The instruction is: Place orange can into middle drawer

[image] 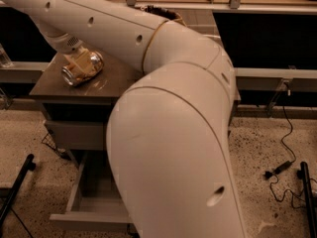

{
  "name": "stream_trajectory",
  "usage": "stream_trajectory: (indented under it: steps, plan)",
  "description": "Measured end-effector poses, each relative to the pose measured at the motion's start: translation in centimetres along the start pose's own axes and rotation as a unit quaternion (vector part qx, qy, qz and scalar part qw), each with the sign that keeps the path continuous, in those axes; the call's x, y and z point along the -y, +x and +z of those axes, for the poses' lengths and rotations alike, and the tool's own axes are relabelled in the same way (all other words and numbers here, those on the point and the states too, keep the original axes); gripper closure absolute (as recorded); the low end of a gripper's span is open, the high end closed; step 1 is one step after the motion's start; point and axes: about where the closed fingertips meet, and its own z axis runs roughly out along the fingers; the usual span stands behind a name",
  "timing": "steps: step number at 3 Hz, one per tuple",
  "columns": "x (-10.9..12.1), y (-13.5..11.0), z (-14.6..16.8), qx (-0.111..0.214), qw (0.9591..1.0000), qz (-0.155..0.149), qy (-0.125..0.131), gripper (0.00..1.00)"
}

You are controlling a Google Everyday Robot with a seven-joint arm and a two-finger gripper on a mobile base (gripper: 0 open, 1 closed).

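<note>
The orange can (84, 71) lies on its side, shiny silver end facing left, at the left of the cabinet top (106, 89). My gripper (79, 66) reaches down from the upper left, its tan fingers (75, 62) closing around the can's middle. I cannot tell whether the can rests on the top or hangs just above it. The middle drawer (91, 195) stands pulled open below the cabinet, with its floor and left wall showing. My arm's big white elbow hides the drawer's right part.
A closed grey drawer front (74, 134) sits under the cabinet top. Black stand legs (15, 192) lean at the far left and at the far right (308, 197). A cable with a plug (282, 166) lies on the speckled floor at right. A metal rail (275, 78) runs behind.
</note>
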Motion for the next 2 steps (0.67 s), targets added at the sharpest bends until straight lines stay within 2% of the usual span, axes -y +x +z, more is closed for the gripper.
stream_trajectory:
  steps: [1,2]
  plan:
    - [-0.56,0.78,-0.29,0.008,0.9999,0.007,-0.001,0.86]
    - [-1.46,1.52,-0.64,0.022,0.9996,0.017,-0.003,0.97]
